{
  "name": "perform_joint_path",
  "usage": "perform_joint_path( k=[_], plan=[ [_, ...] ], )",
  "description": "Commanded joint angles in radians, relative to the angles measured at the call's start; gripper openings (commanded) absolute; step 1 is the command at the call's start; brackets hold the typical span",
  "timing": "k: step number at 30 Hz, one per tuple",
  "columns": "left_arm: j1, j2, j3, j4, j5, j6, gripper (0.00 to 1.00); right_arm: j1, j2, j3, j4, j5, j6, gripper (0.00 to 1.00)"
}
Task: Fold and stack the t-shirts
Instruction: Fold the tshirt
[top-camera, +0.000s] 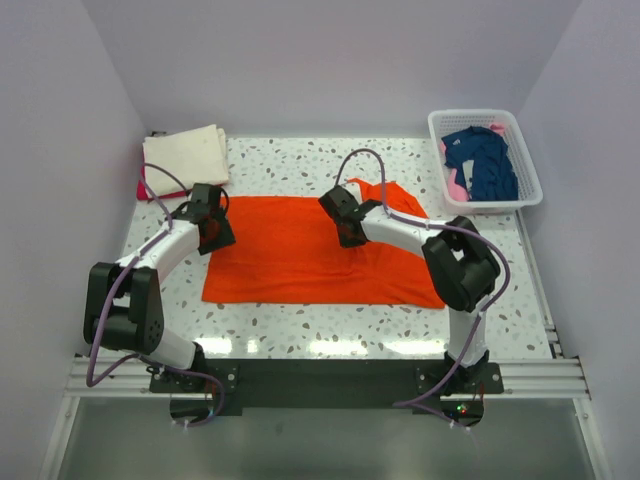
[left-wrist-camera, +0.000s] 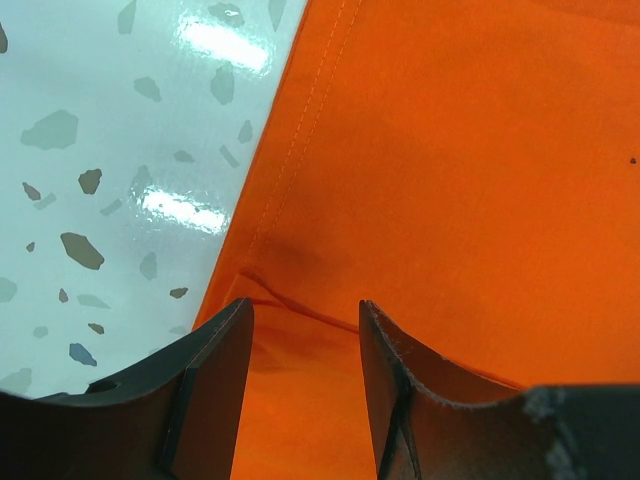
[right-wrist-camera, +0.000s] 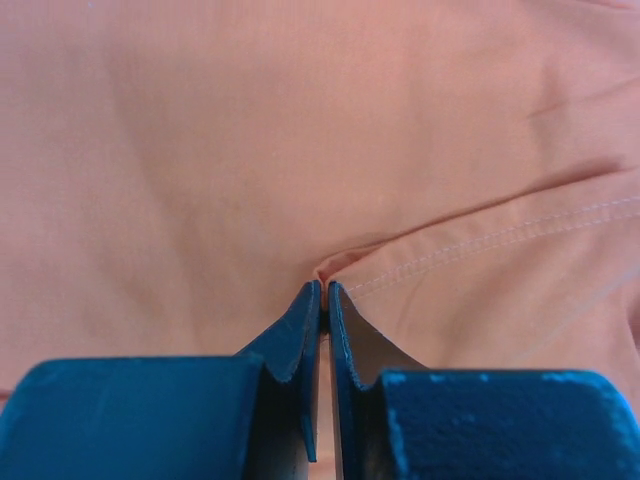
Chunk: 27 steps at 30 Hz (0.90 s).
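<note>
A bright orange t-shirt (top-camera: 300, 255) lies spread flat across the middle of the table. My left gripper (top-camera: 214, 232) is at the shirt's left edge. In the left wrist view it is open (left-wrist-camera: 305, 312), its fingers straddling the orange cloth (left-wrist-camera: 480, 150) near a corner, beside bare tabletop. My right gripper (top-camera: 346, 226) is low over the shirt's upper middle. In the right wrist view it (right-wrist-camera: 325, 290) is shut on a small pinch of the orange cloth (right-wrist-camera: 200, 150) right by a stitched hem (right-wrist-camera: 500, 238).
A folded cream t-shirt (top-camera: 186, 155) lies at the back left on a red one (top-camera: 147, 190). A white lattice basket (top-camera: 478, 116) at the back right holds a navy t-shirt (top-camera: 486, 162) and something pink (top-camera: 457, 184). White walls enclose the speckled table (top-camera: 300, 330).
</note>
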Motion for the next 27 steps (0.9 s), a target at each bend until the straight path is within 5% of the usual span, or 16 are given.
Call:
perform_joint_path(
  k=[1, 27],
  plan=[
    [0.006, -0.033, -0.005, 0.025, -0.017, 0.018, 0.51, 0.004, -0.096, -0.009, -0.006, 0.065, 0.037, 0.05],
    [0.012, -0.003, -0.007, -0.01, -0.094, -0.032, 0.49, -0.008, -0.08, -0.032, -0.005, 0.127, 0.076, 0.07]
  ],
)
